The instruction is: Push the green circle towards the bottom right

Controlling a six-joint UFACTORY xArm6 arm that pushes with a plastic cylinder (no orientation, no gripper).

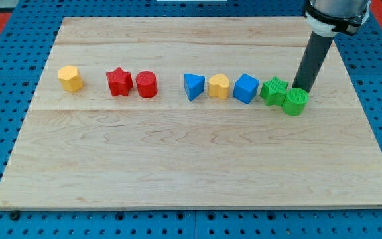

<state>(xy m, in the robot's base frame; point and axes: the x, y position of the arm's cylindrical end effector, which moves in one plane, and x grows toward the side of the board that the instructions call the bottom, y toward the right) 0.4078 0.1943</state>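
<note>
The green circle [296, 101] lies on the wooden board [191, 172] at the right end of a row of blocks. It touches the green star [274, 90] on its upper left. My tip [302, 87] stands just above the green circle, at its top edge and to the right of the green star. The dark rod rises from the tip towards the view's top right.
The row runs leftward: a blue cube [246, 88], a yellow heart [219, 86], a blue triangle [193, 86], a red cylinder [146, 85], a red star [119, 81] and a yellow hexagon [70, 78]. Blue pegboard surrounds the board.
</note>
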